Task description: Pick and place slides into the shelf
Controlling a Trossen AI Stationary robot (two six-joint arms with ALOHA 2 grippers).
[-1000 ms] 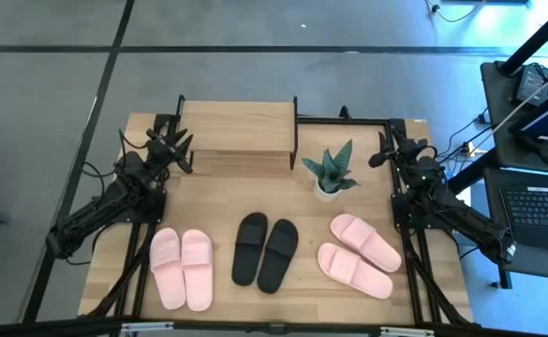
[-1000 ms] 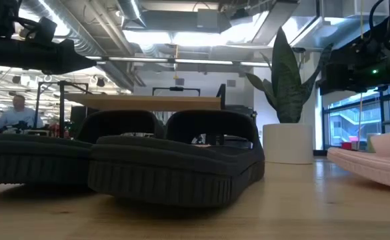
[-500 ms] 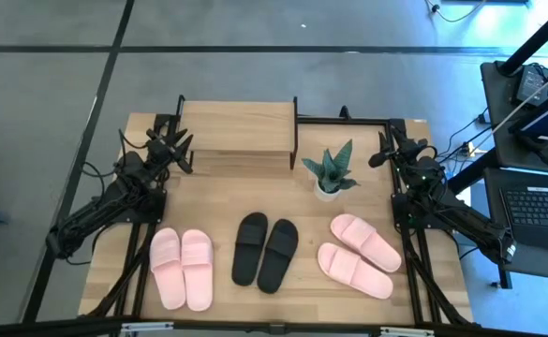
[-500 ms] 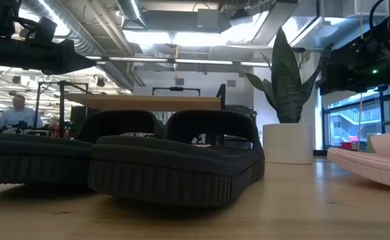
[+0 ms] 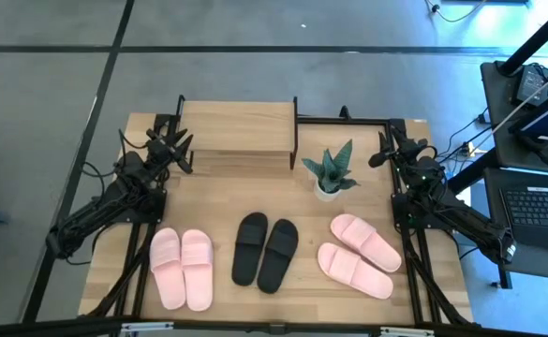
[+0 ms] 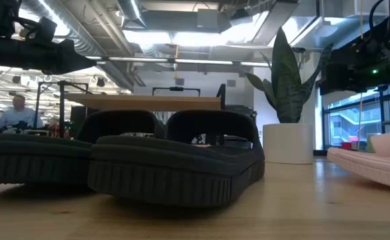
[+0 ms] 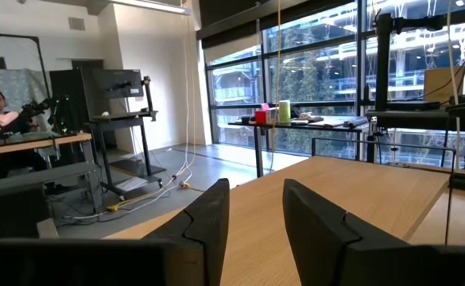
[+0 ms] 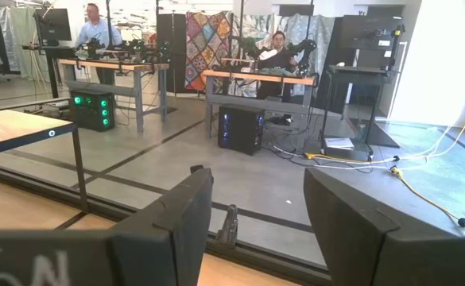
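Observation:
Six slides lie sole-down on the table: a light pink pair (image 5: 182, 269) near the left, a black pair (image 5: 264, 251) in the middle, and another pink pair (image 5: 360, 255) on the right. The black pair (image 6: 175, 163) fills the low view. The shelf (image 5: 236, 126) stands at the table's far edge, with its light wood top board (image 6: 145, 102) on a thin black frame. My left gripper (image 5: 178, 150) hovers open by the shelf's left end, its fingers (image 7: 208, 222) apart. My right gripper (image 5: 384, 150) hovers open at the far right, its fingers (image 8: 180, 222) apart.
A potted snake plant (image 5: 330, 173) in a white pot (image 6: 287, 143) stands between the shelf and the right pink pair. A black frame rail (image 5: 358, 120) runs along the far right edge. Bare tabletop (image 5: 227, 192) lies between the shelf and the slides.

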